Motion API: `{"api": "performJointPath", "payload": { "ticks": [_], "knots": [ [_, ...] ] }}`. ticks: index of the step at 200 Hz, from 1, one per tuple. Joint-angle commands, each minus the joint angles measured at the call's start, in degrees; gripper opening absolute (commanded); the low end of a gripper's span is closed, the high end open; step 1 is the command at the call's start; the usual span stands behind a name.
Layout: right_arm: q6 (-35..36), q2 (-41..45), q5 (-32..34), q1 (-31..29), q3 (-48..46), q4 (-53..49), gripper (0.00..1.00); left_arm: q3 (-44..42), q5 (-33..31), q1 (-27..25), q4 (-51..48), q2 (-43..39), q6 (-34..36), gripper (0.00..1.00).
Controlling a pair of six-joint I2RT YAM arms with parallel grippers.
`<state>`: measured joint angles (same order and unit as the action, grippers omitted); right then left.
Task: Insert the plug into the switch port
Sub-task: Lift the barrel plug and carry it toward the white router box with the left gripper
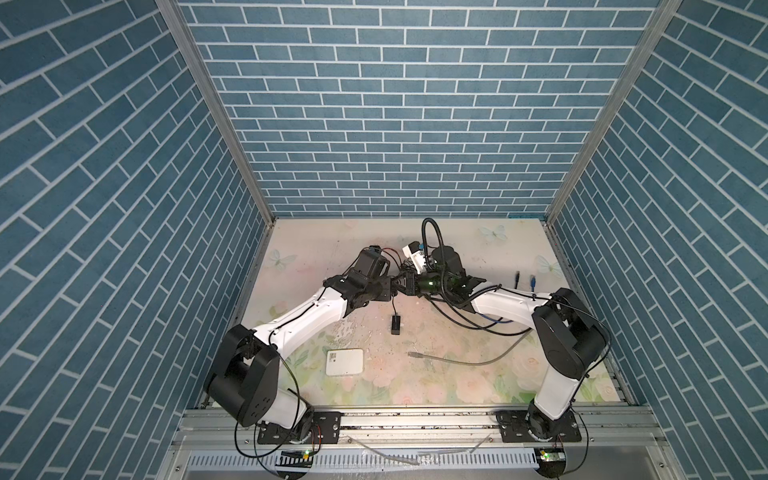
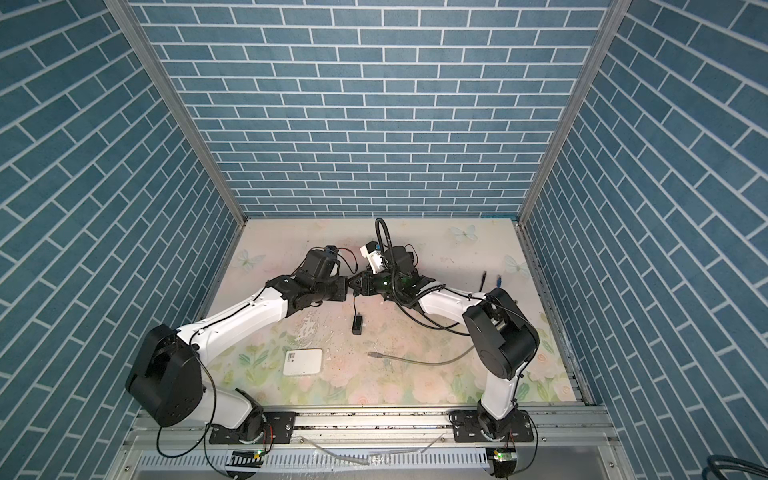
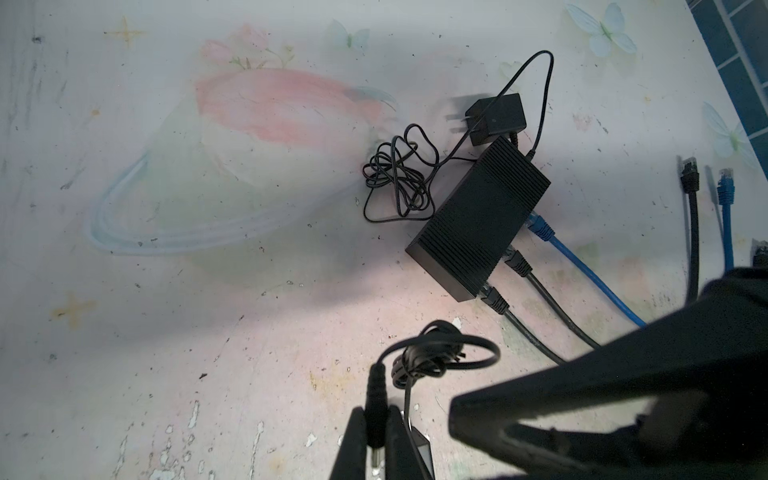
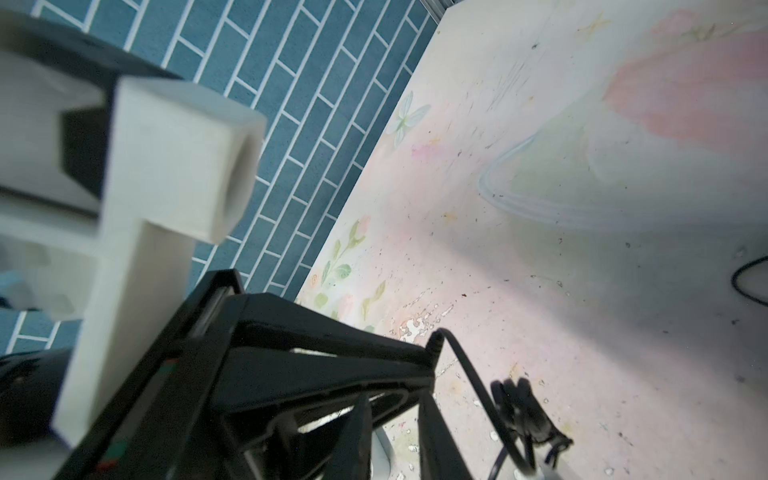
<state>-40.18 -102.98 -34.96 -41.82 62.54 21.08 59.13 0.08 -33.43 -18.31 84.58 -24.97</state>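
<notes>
Left gripper (image 3: 376, 415) clamps the plug (image 3: 376, 386); the right gripper is part open; arms cover the switch (image 3: 478, 220) in both top views.

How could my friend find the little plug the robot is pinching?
Find the black ribbed switch on the flowery table, then look to the left gripper. Pinched between its fingers is a small black barrel plug. It is round with a metal tip, unlike the boxy network plugs in the switch.

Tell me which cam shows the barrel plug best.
Left wrist: the plug sits close-up, pinched in the left gripper. Right wrist catches only its ribbed cord end; in both top views it is too small to make out.
</notes>
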Motion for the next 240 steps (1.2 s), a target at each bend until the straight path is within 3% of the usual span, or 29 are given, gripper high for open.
{"api": "performJointPath", "payload": {
  "ticks": [1, 66, 129, 178, 222, 240],
  "knots": [
    [-2.8, -0.39, -0.32, -0.33, 2.91, -0.34, 0.22, -0.6, 0.25, -0.32, 1.14, -0.58, -0.35, 0.04],
    [-4.1, -2.88, 2.82, -0.34, 4.88, 1.6, 0.28, -1.19, 5.04, -0.41, 2.73, -0.88, 0.47, 0.04],
    [-4.55, -4.79, 3.76, -0.28, 7.45, 0.7, 0.27, -3.14, 7.75, -0.52, 5.39, -2.33, 1.95, 0.04],
    [-4.29, -4.51, 3.43, -0.35, 7.0, -1.17, 0.21, -3.17, 4.84, -0.5, 5.0, -2.44, 3.16, 0.04],
    [-4.33, -4.47, 1.14, -0.32, 6.57, -1.28, 0.05, -2.8, 3.4, -0.5, 4.98, -1.98, 4.63, 0.05],
    [-4.26, -4.42, 0.39, -0.29, 6.88, -0.78, 0.0, -3.02, 3.44, -0.5, 5.81, -1.7, 4.93, 0.11]
  ]
}}
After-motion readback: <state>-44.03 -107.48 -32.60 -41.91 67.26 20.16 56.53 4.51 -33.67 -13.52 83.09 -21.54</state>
